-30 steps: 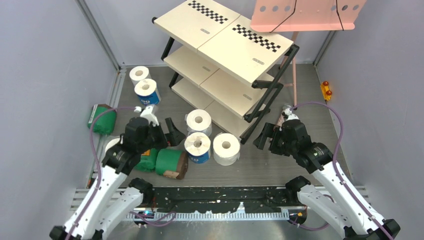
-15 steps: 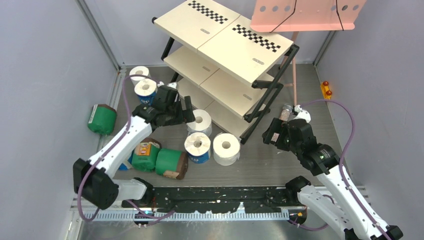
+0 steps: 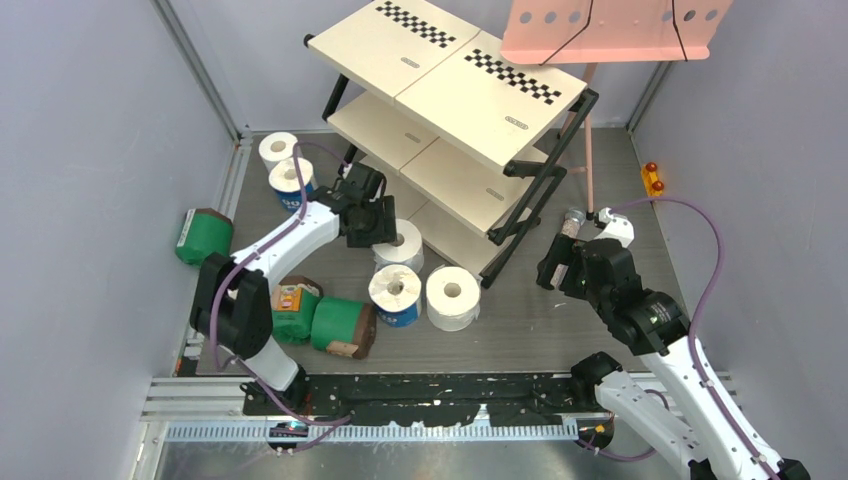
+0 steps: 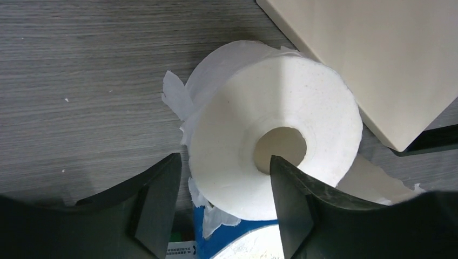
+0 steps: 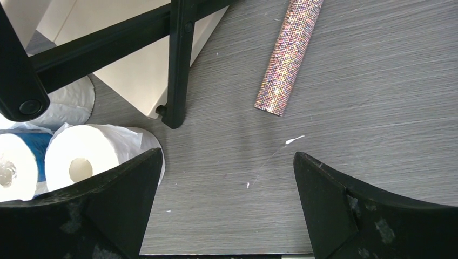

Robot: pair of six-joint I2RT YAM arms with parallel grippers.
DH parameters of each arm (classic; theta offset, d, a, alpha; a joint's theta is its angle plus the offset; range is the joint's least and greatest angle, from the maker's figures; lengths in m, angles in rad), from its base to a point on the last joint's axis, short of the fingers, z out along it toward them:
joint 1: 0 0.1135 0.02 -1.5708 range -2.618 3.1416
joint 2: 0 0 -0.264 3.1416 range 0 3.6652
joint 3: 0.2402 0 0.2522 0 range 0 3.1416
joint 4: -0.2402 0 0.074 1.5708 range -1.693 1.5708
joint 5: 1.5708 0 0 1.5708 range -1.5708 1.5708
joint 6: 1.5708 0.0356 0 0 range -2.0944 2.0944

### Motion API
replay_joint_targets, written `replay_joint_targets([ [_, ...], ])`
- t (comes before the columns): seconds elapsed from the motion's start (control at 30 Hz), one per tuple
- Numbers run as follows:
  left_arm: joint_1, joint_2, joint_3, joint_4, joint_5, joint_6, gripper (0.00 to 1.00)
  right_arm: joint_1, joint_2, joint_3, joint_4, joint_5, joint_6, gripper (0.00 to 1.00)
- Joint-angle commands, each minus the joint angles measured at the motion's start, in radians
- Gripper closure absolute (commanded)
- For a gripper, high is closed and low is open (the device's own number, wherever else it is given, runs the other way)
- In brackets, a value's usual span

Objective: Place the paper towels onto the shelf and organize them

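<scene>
A plain white paper towel roll [image 4: 237,151] stands on end on the floor, touching the lowest board of the shelf [image 4: 389,65]. My left gripper [image 4: 224,159] straddles its wall, one finger [image 4: 294,205] at the hollow core and the other [image 4: 156,205] just outside the roll; the jaws stand partly apart. From above, that gripper [image 3: 378,228] sits over the roll [image 3: 405,248] at the foot of the shelf [image 3: 450,90]. My right gripper [image 5: 227,156] hangs open and empty over bare floor, to the right of the shelf's leg [image 5: 178,65].
Near the front stand a blue-wrapped roll [image 3: 395,295] and a white roll [image 3: 453,297]. Green rolls [image 3: 340,325] lie left of them, and another green roll [image 3: 205,237] lies at far left. A white roll [image 3: 278,150] and a blue roll [image 3: 290,183] stand behind. A speckled tube [image 5: 289,54] lies on the floor; a pink stand [image 3: 610,30] rises at the back.
My left arm has moved a short way to the white roll by the shelf, and its jaws have narrowed around the roll's wall. The right arm has drifted slightly right.
</scene>
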Motion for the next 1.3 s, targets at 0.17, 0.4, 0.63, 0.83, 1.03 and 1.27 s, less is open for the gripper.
replay_joint_targets([
  [0.17, -0.002, 0.030, 0.007, 0.066, -0.013, 0.013, 0.50, 0.005, 0.034, 0.037, 0.006, 0.048, -0.035, 0.00],
  [0.4, -0.002, 0.067, 0.010, 0.104, -0.037, 0.000, 0.50, 0.005, 0.053, 0.054, 0.007, 0.059, -0.052, 0.00],
  [0.63, -0.002, -0.027, 0.024, 0.040, -0.055, 0.027, 0.76, 0.005, 0.045, 0.061, -0.003, 0.085, -0.058, 0.00],
  [0.83, 0.018, -0.181, 0.095, -0.078, -0.108, 0.069, 0.92, 0.005, 0.041, 0.067, -0.004, 0.114, -0.066, 0.00],
  [1.03, 0.058, -0.286, 0.225, -0.180, -0.146, 0.113, 0.98, 0.005, 0.027, 0.068, -0.009, 0.135, -0.071, 0.00],
  [1.27, 0.100, -0.326, 0.567, -0.320, -0.234, 0.192, 1.00, 0.005, 0.000, 0.064, -0.028, 0.168, -0.072, 0.00],
])
